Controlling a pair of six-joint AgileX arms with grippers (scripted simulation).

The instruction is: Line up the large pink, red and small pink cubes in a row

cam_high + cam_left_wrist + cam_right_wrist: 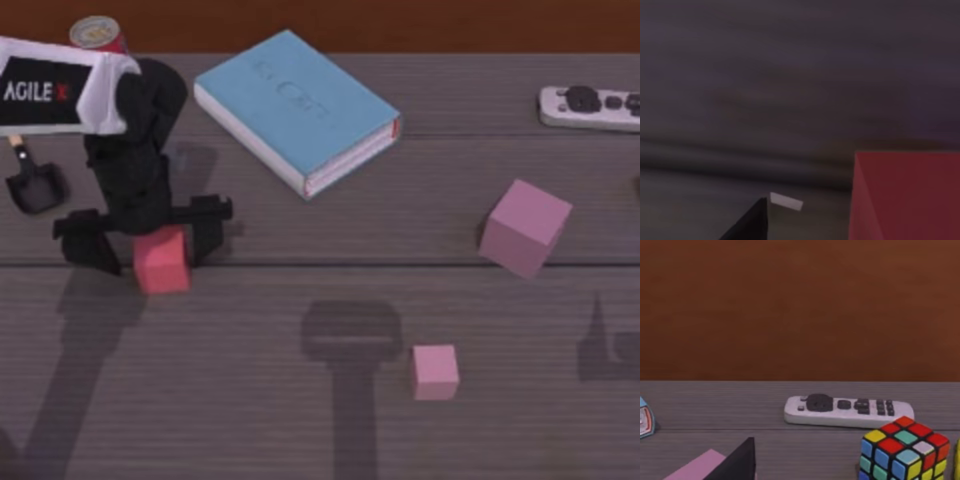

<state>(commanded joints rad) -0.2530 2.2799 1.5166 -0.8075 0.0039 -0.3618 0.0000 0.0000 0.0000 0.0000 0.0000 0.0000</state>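
Top view, near edge to far. Lower centre-right of the frame: the small pink cube (436,371), alone on the table (250,400), edges nearly square to the plank lines. Left of centre, higher: the red cube (162,259), turned only slightly off the planks, set between the two fingers of the left gripper (150,232); the fingers stand spread wide to either side of it, not yet visibly pressing on its faces, so nothing appears held. The left wrist view shows one red face (905,197) close by and a dark fingertip beside it, consistent with a gripper low over the cube. Right, mid-height: the large pink cube (525,227), rotated clearly off the plank lines, one corner toward the near edge. Being cubes, none has a long axis; only this yaw tells them apart. Far side: a blue book (295,108) lying diagonally at upper centre, a can (97,34) at upper left, a remote (590,107) at upper right. The right gripper is out of the top view; its wrist view shows one dark finger only, plus the remote and a puzzle cube (902,450), so its opening cannot be told. Progress, as judged: no cube is yet in a row; the three lie well apart. The red cube seems about to be grasped first; all placements remain.
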